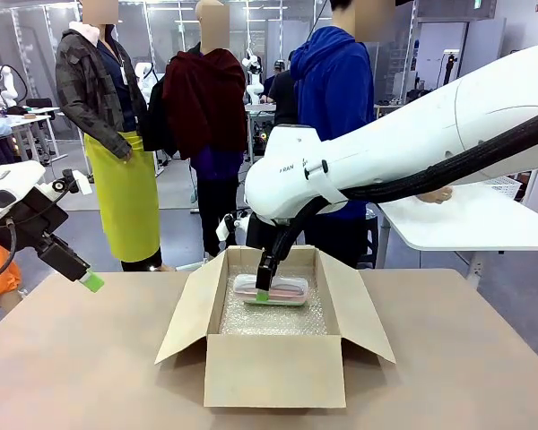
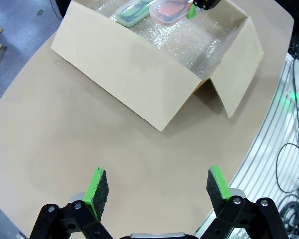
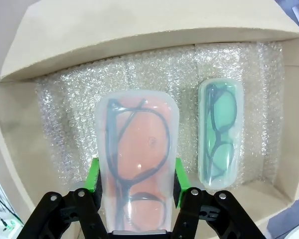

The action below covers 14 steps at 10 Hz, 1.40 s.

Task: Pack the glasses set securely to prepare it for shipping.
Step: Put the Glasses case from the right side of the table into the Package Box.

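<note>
**First speaker:** What is shown, and how far has the packing been taken?

**Second speaker:** An open cardboard box (image 1: pixel 274 367) is shown on a tan table (image 1: pixel 81 376), lined with bubble wrap (image 3: pixel 65 109). The mint green case (image 3: pixel 220 132) is laid flat on the lining, and glasses can be made out through its lid. The pale pink case (image 3: pixel 137 144) is held well above the lining, just beside the green one, with a narrow strip of lining between them. It is gripped across its width by the right gripper (image 3: pixel 135 174), whose jaws are closed on its sides. It is not yet resting on the lining.

**First speaker:** What is judged to be left?

**Second speaker:** The pink case has not yet been let go. After that, the box would most likely need to be folded shut.

**First speaker:** What else is around, and what stands in the way?

**Second speaker:** The left gripper (image 2: pixel 157 181) is held above bare table to the left of the box, with its jaws wide apart and nothing between them. The flaps (image 1: pixel 190 309) are spread outward. The opening is crossed by the right arm (image 1: pixel 412 134), so closing is blocked until it is lifted out. A person (image 1: pixel 336 90) in a blue hooded top is seen at the far side.
</note>
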Available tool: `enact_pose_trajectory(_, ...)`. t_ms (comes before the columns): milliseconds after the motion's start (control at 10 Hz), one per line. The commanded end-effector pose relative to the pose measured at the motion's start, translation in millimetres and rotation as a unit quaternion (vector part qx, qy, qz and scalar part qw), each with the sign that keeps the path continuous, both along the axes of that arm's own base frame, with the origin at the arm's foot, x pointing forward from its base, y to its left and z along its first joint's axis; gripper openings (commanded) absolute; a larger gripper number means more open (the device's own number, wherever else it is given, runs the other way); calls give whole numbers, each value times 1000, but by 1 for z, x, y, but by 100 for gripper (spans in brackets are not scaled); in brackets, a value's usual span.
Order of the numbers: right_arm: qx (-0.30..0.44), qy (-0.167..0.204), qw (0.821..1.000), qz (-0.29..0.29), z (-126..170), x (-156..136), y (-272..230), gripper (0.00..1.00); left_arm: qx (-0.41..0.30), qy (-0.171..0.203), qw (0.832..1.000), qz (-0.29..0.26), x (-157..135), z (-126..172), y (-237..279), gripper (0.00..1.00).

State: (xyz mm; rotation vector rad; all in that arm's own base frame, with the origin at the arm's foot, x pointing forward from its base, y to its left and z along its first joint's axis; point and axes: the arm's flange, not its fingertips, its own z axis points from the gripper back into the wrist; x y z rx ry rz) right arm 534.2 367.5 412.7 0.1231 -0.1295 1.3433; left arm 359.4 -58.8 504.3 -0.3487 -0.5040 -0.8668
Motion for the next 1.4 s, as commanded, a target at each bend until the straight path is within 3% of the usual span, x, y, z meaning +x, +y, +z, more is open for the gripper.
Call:
enact_pose_trajectory(0,9,-7,1000,18,-29,-1,-1,64,-11,-2,1000,-9,0,0,3,100)
enact_pose_trajectory(300,-10,15,1000,23,-64,7,3,64,-11,-2,1000,-9,0,0,3,100)
enact_pose_trajectory(600,-5,37,998,42,-69,13,5,100,-11,-2,1000,-9,0,0,3,100)
enact_pose_trajectory(1300,-9,31,999,28,-69,12,6,100,-11,-2,1000,-9,0,0,3,100)
